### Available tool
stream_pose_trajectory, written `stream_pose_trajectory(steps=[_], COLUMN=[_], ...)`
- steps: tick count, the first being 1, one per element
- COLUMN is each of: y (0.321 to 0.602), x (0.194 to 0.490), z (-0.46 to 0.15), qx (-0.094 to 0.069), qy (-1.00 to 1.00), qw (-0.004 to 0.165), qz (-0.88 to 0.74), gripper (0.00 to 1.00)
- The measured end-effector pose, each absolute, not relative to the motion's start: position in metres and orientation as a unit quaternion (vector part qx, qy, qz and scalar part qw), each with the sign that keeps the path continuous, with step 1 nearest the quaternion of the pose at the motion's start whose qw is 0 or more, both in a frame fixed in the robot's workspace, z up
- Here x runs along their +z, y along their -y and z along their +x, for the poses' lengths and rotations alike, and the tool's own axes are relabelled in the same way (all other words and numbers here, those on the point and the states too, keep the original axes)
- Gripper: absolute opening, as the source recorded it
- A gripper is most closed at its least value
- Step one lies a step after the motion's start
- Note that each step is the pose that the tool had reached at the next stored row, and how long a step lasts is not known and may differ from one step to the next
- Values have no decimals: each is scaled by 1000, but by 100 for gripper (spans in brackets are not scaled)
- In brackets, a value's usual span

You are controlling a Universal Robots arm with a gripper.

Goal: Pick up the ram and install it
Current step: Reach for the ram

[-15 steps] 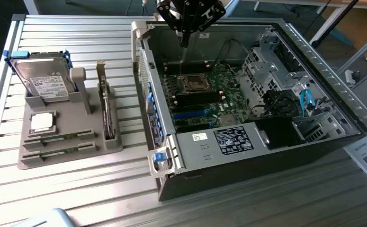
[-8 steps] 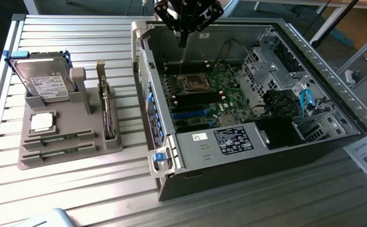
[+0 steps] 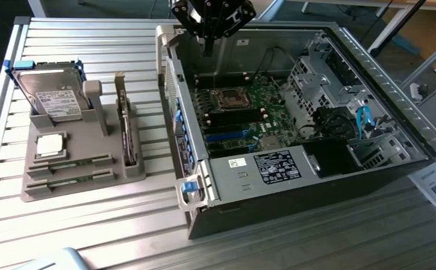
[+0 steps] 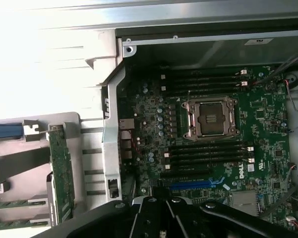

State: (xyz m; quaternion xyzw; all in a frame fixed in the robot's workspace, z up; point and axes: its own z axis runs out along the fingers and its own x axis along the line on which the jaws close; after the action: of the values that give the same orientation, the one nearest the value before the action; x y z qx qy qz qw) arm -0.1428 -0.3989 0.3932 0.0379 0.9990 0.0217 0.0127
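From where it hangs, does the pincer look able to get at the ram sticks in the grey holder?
Probably yes: the ram sticks lie uncovered in the grey holder, outside the case, with nothing above them. The pincer is shut, over the open case; the upright card stands close beside.

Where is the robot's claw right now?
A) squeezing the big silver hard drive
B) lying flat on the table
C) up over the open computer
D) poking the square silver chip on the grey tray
C: the gripper hangs above the open computer case, well apart from the hard drive that stands in the grey holder on the exterior view's left.
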Motion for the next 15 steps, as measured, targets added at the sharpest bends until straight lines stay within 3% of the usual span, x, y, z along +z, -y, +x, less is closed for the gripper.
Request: stream_pose_trajectory(steps=[15], y=[399], x=[393], z=[-188], qx=[22], qy=[-999], qw=[10], qz=[38], gripper=[10])
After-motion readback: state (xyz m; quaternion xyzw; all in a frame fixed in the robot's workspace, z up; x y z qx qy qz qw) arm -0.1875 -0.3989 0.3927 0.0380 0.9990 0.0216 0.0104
